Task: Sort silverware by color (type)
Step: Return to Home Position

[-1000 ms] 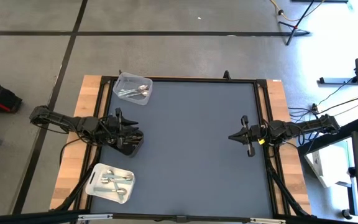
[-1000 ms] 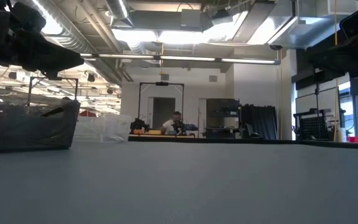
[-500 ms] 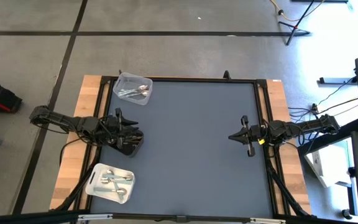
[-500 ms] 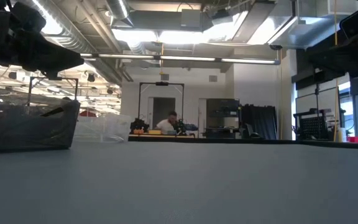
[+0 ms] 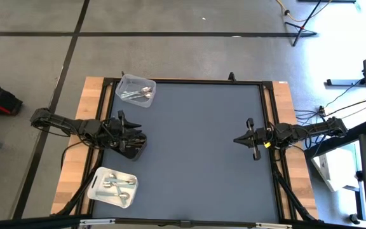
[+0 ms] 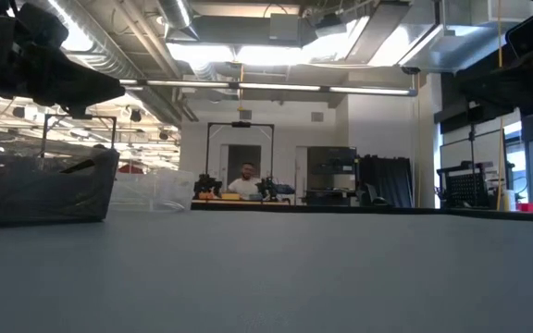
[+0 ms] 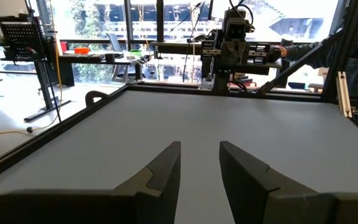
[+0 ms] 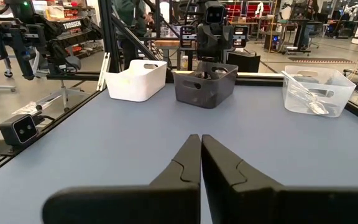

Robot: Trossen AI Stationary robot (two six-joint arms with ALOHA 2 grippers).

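High: left gripper (image 5: pixel 134 135) sits at 9 o'clock on the desk (image 5: pixel 202 165), over the dark bin (image 5: pixel 136 150). Right gripper (image 5: pixel 238 139) is at 3 o'clock, pointing in toward the centre. Silverware (image 5: pixel 137 95) lies in the clear tub (image 5: pixel 122 79) at 11 o'clock, and there's more in the white tray (image 5: pixel 96 188) at 7 o'clock.

Low: bin at 9 o'clock with a dark shape showing below its rim. A person (image 6: pixel 245 185) is far back in the room.

Left wrist: jaws apart, nothing between them. Right arm (image 7: pixel 235 43) is opposite, across the desk.

Right wrist: jaws closed, pads touching, empty. Tray, bin and tub stand in a row on the far side, bin in the middle. Silver spoons show in the tub and dark pieces in the bin. The tray's contents are hidden by its wall.
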